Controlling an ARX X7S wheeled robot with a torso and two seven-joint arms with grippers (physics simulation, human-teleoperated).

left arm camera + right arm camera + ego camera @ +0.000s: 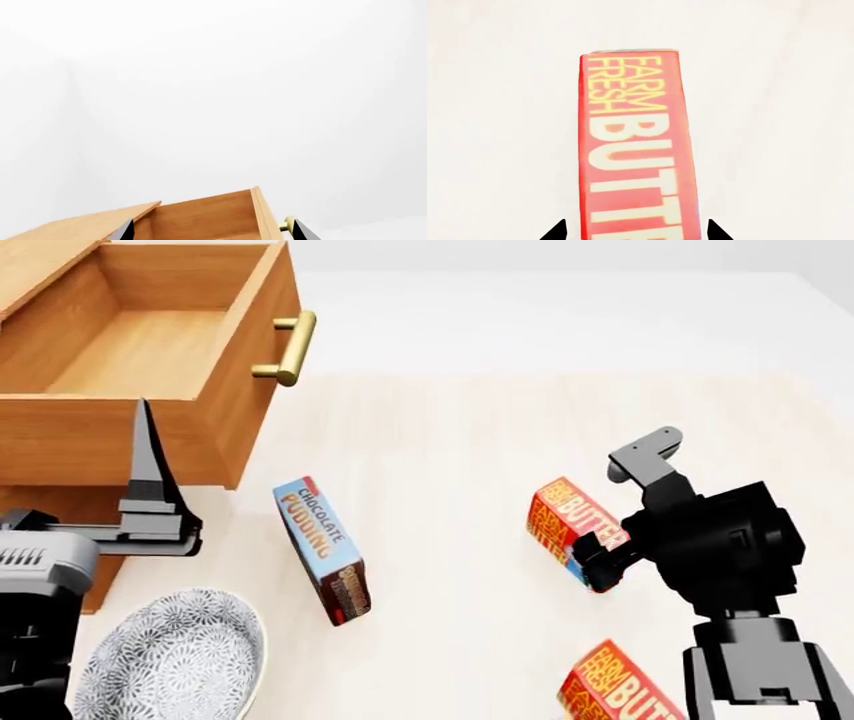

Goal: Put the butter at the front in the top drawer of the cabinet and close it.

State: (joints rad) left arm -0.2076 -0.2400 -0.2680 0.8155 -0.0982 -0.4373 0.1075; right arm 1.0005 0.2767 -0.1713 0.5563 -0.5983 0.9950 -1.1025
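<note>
Butter (637,145) sat between my right claw (603,560) tips, jaws spread wide, not yet gripping. I judged the carton light, stiff, slightly slick; best pinched across its narrow sides.

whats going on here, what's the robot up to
A two-armed robot is working at a pale surface beside an orange-brown wooden cabinet. Its top drawer with a brass bar handle stands pulled open and looks empty. The right gripper straddles a small red butter carton, one finger on each side; whether it is clamped yet is unclear. The left gripper sits beside the drawer, holding nothing visible. A second red butter carton, a blue chocolate pudding box and a patterned grey bowl lie nearby.
</note>
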